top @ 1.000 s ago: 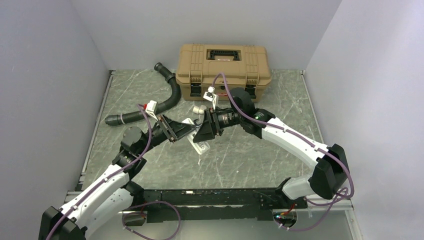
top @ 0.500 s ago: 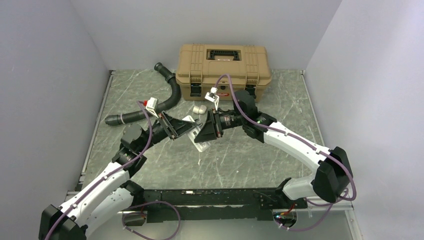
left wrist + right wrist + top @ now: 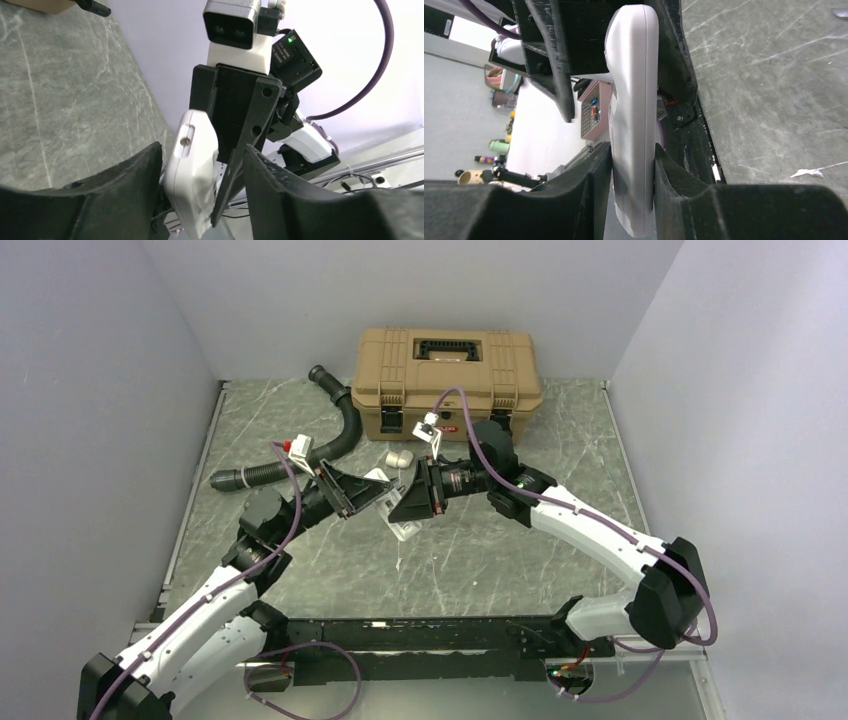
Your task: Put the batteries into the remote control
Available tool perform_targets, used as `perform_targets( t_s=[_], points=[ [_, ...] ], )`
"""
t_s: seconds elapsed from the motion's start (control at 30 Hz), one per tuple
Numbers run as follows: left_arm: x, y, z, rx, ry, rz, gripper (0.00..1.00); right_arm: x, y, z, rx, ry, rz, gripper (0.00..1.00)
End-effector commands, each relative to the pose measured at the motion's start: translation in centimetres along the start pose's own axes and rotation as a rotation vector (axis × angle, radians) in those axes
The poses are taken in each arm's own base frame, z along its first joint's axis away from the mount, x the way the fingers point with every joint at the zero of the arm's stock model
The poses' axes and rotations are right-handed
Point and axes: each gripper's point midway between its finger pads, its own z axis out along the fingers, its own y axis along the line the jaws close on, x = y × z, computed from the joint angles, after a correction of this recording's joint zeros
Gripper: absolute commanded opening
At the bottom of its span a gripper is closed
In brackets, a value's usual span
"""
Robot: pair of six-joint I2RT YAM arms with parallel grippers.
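In the middle of the surface (image 3: 480,570), above the stone-patterned top, the two arms meet nose to nose, and the change is at that meeting point. The tan toolbox (image 3: 447,370) at the back and the black hose (image 3: 335,435) beside it lie just as they did a second ago. The right arm has drawn back a little from the left one.

The left tool (image 3: 200,155), clamped tight a moment ago, has just let go: its fingers now stand spread, with open space on one side of the remote (image 3: 634,125). Over the same second the right tool (image 3: 634,167) has narrowed, and it now pinches the white remote by its flat faces, raised off the surface between the two tools. The small white cylinder (image 3: 399,457) sits untouched just in front of the toolbox.

This looks like a handover partway done, with the remote passing from left to right. It likely frees the left arm for the battery cover or the batteries. No batteries can be made out yet.
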Motion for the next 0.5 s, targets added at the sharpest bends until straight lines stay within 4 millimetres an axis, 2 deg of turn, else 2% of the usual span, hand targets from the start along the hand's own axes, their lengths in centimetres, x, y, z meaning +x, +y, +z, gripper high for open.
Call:
perform_targets(
  t_s=[0.0, 0.03, 0.07, 0.2, 0.23, 0.3, 0.37, 0.47],
  points=[
    [-1.6, -2.4, -0.2, 0.031, -0.055, 0.048, 0.71, -1.7, 1.5, -0.9, 0.019, -0.088, -0.093, 0.00],
    [-1.6, -2.2, -0.2, 0.020, -0.056, 0.051, 0.90, -1.9, 1.6, -1.0, 0.024, -0.098, -0.099, 0.00],
    [-1.6, -2.0, -0.2, 0.009, -0.055, 0.052, 0.98, -2.1, 1.5, -1.2, 0.035, -0.111, -0.102, 0.00],
    [-1.5, -0.3, -0.5, -0.085, -0.048, 0.041, 1.00, -2.8, 0.6, -2.0, 0.115, -0.161, -0.101, 0.00],
    [-1.4, 0.4, -0.7, -0.124, -0.048, 0.038, 1.00, -2.9, -0.4, -2.4, 0.176, -0.171, -0.090, 0.00],
    [-1.5, 1.9, -1.3, -0.215, -0.055, 0.044, 0.99, -3.1, -3.6, -3.6, 0.381, -0.193, -0.080, 0.00],
    [-1.5, 3.4, -2.1, -0.313, -0.055, 0.057, 0.99, -2.4, -7.3, -5.3, 0.586, -0.176, -0.042, 0.00],
    [-1.5, 4.9, -3.5, -0.433, -0.052, 0.090, 0.99, -1.3, -11.5, -7.8, 0.826, -0.149, -0.043, 0.00]
  ],
)
